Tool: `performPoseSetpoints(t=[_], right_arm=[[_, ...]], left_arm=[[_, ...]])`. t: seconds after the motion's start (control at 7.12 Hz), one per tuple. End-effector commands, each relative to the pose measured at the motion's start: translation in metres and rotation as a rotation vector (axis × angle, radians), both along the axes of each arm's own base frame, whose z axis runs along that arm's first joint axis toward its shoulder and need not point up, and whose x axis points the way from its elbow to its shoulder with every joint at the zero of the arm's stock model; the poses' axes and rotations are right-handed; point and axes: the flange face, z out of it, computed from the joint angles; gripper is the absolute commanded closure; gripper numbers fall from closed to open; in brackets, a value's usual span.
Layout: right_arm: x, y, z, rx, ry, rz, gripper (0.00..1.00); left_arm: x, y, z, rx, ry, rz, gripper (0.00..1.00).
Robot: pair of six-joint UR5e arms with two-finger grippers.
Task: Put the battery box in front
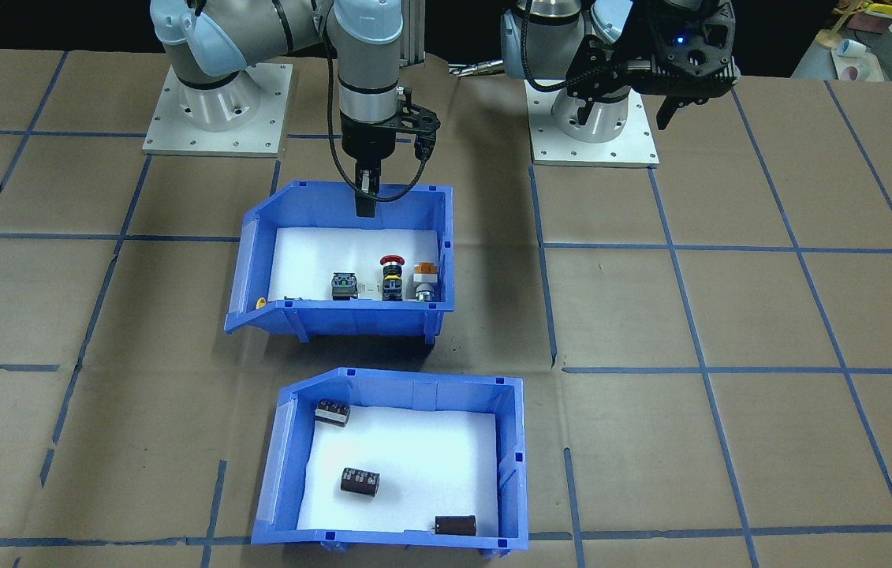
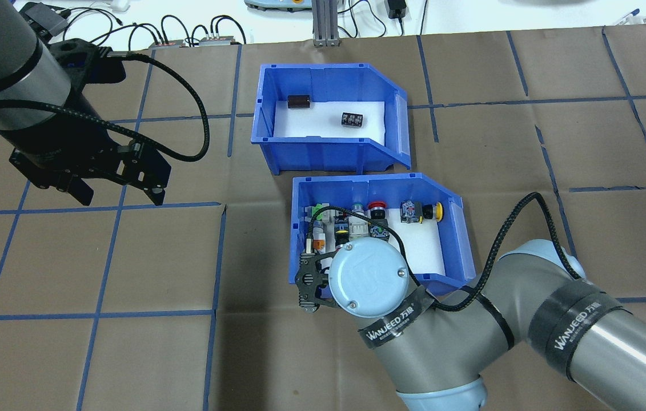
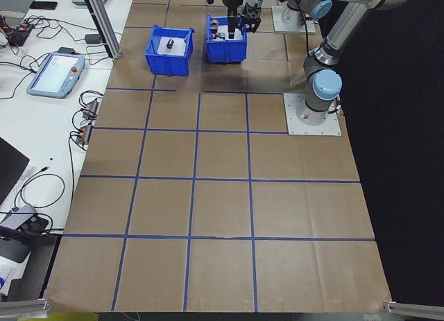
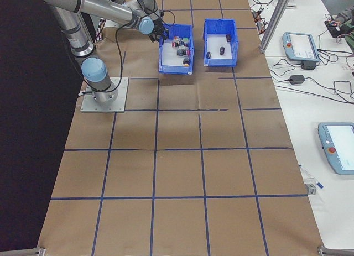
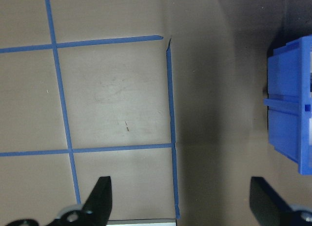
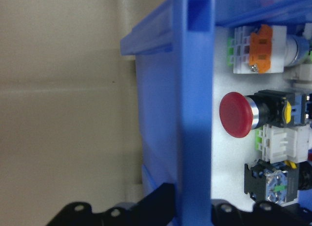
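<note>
The battery box (image 1: pixel 382 539) is a blue bin with a white foam floor and dark cylinders (image 1: pixel 360 481) inside; it sits nearest the operators' side, also seen as the battery box (image 2: pixel 323 154). Right behind it stands a matching switch bin (image 1: pixel 351 319) with a red mushroom button (image 6: pixel 236 114). My right gripper (image 1: pixel 365 207) reaches down over that bin's robot-side wall (image 6: pixel 195 113), one finger on each face, shut on it. My left gripper (image 5: pixel 183 206) hangs open and empty above bare table, well away from both bins.
Brown paper with blue tape lines covers the table (image 2: pixel 128 257). The two arm base plates (image 1: pixel 217 110) stand behind the bins. A blue bin edge (image 5: pixel 292 113) shows at the right of the left wrist view. Tablets and cables (image 4: pixel 298 46) lie on a side bench.
</note>
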Motion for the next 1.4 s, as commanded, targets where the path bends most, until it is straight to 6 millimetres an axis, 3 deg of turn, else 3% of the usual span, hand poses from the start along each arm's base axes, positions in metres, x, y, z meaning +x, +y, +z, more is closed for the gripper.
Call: performPoseSetpoints(t=[0.0,0.14,0.42,0.7,0.98,1.26], right_arm=[[0.006,0.006,-0.002,0.005,0.006,0.036,0.94],[0.006,0.006,-0.003,0.007,0.014,0.064,0.94],[0.005,0.006,-0.003,0.012,0.014,0.048,0.01],[0.001,0.001,0.013,-0.019,-0.003,0.032,0.0],[-0.022,-0.008,0.052,-0.011,-0.008,-0.026,0.0],[-0.055,-0.047,0.102,0.037,0.002,-0.163,0.0]], left_arm=[[0.0,0.002,0.0,0.006,0.0,0.001,0.01],[0.0,0.002,0.001,0.001,0.001,0.002,0.01],[-0.001,0.0,0.002,-0.01,0.005,0.009,0.01],[0.0,0.0,0.006,-0.031,0.004,0.009,0.01],[0.0,0.002,0.007,-0.034,0.004,0.006,0.01],[0.0,0.001,0.007,-0.034,0.004,0.006,0.01]])
